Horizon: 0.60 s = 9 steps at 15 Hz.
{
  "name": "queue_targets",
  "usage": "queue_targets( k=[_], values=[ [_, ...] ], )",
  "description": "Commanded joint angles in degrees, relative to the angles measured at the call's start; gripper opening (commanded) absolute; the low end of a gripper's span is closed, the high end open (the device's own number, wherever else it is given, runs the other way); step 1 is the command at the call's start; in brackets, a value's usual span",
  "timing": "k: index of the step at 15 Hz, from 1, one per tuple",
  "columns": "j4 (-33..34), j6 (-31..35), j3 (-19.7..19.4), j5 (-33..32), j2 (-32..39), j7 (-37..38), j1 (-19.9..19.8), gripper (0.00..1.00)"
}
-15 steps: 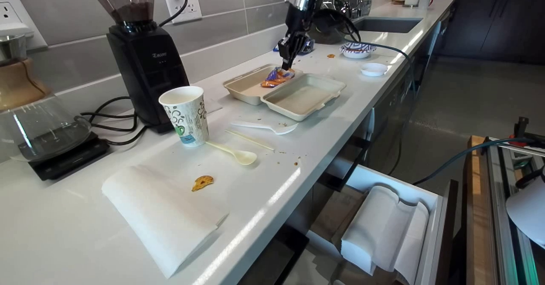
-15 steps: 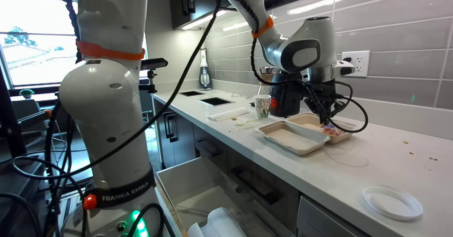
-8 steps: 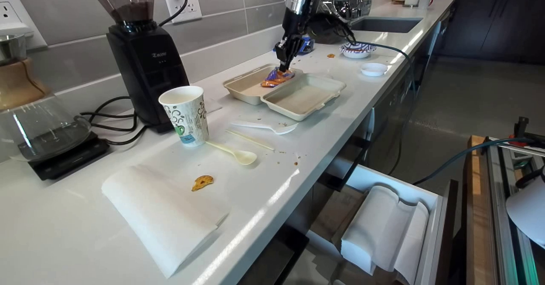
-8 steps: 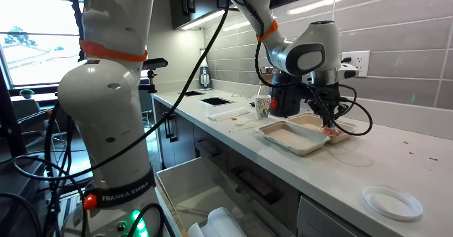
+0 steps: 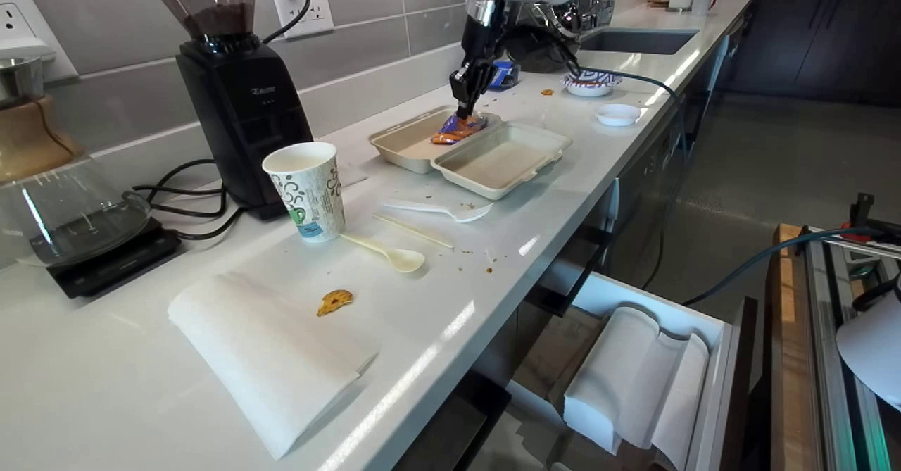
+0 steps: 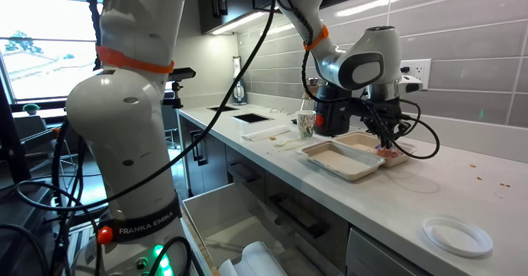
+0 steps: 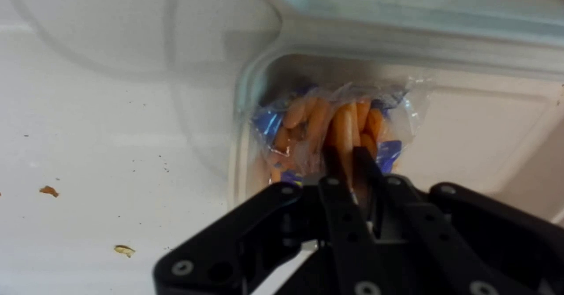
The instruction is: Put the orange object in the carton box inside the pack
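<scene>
A clear and blue plastic pack (image 5: 454, 132) of orange carrot-like pieces lies in the back half of an open beige carton box (image 5: 405, 148). The pack also shows in the wrist view (image 7: 304, 123), below and around my fingertips. My gripper (image 7: 346, 158) points down into the pack's middle, its fingers close together with a narrow gap. An orange piece (image 7: 345, 129) fills that gap and sticks out past the tips. In an exterior view my gripper (image 6: 384, 146) reaches the pack and hides part of it. The carton's front half (image 6: 336, 156) holds nothing.
A paper cup (image 5: 310, 196), a black grinder (image 5: 246, 112), spoons (image 5: 401, 258) and a folded paper towel (image 5: 260, 358) lie along the counter. A white lid (image 6: 458, 237) is near the edge. A drawer (image 6: 231, 226) stands open below. Cables loop from the wrist.
My gripper has moved a little down and sideways over the pack, towards the wall. The fingers stay close together. The pack and carton have not visibly moved.
</scene>
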Motion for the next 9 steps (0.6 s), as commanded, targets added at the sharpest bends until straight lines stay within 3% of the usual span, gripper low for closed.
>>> queue_targets(
  k=[1,5,6,9],
  values=[
    [2.2,-0.9,1.2,-1.1,1.8,0.4,-1.3,0.03],
    [2.5,-1.1,1.6,-1.2,2.2,0.4,-1.6,0.03],
    [2.4,-1.3,1.6,-1.3,2.0,0.4,-1.7,0.37],
    [1.8,-1.8,1.4,-1.6,1.2,0.8,-1.8,0.51]
  ],
)
